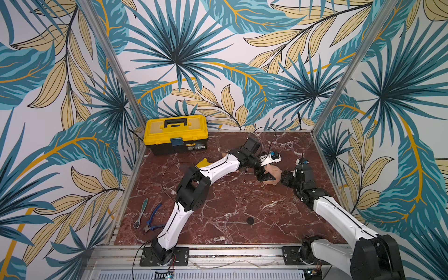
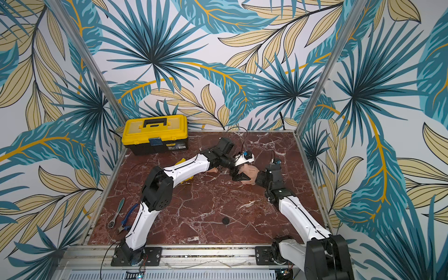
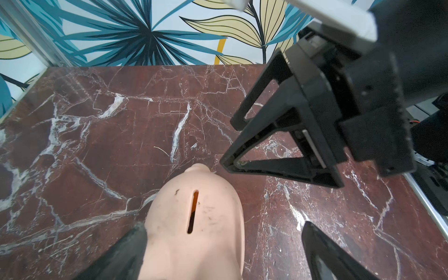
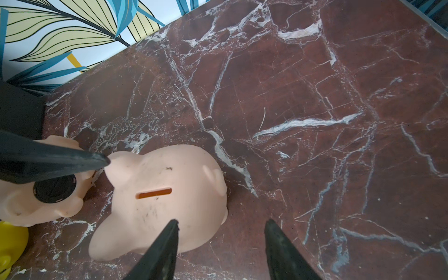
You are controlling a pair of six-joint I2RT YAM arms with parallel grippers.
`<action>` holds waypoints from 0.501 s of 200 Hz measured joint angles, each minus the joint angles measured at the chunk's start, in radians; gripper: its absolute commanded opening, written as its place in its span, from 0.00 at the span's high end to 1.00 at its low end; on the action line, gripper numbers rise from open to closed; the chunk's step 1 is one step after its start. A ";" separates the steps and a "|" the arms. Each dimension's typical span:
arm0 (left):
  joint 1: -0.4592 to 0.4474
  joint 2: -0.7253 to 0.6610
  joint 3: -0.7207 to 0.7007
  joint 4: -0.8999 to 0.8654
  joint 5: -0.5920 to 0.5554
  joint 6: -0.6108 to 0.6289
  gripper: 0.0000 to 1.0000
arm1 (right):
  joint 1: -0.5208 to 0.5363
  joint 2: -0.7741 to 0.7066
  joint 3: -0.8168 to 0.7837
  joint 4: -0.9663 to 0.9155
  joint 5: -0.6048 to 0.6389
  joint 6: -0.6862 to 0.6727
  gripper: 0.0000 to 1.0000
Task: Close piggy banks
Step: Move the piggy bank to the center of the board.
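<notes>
A pale peach piggy bank stands upright right of the table's middle, coin slot up; both top views show it. My left gripper is open and straddles it, one finger against its side, the other finger apart from it. My right gripper is open beside the pig's other end, with one finger over its back. A second pinkish piggy bank lies on its side with a black round plug in its belly. The yellow piggy bank is mostly hidden behind my left arm.
A yellow-and-black toolbox stands at the back left corner. A ratchet wrench and blue-handled pliers lie at the front left. One small black disc lies on the marble table toward the front.
</notes>
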 measured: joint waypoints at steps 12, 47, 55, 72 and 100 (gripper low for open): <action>-0.003 0.000 -0.001 0.003 -0.015 -0.008 0.00 | -0.002 0.001 0.000 0.000 -0.002 0.000 0.42; 0.000 0.000 0.000 0.019 -0.040 -0.009 0.00 | -0.006 0.011 0.000 0.000 -0.010 0.000 0.42; 0.003 0.000 0.000 0.021 -0.041 -0.008 0.00 | -0.008 0.013 0.000 0.000 -0.013 0.000 0.42; 0.010 0.002 0.000 0.025 -0.037 -0.008 0.00 | -0.009 0.014 0.000 0.000 -0.016 0.001 0.42; 0.029 0.018 0.000 0.031 -0.003 -0.008 0.00 | -0.010 0.018 0.000 0.000 -0.021 0.001 0.42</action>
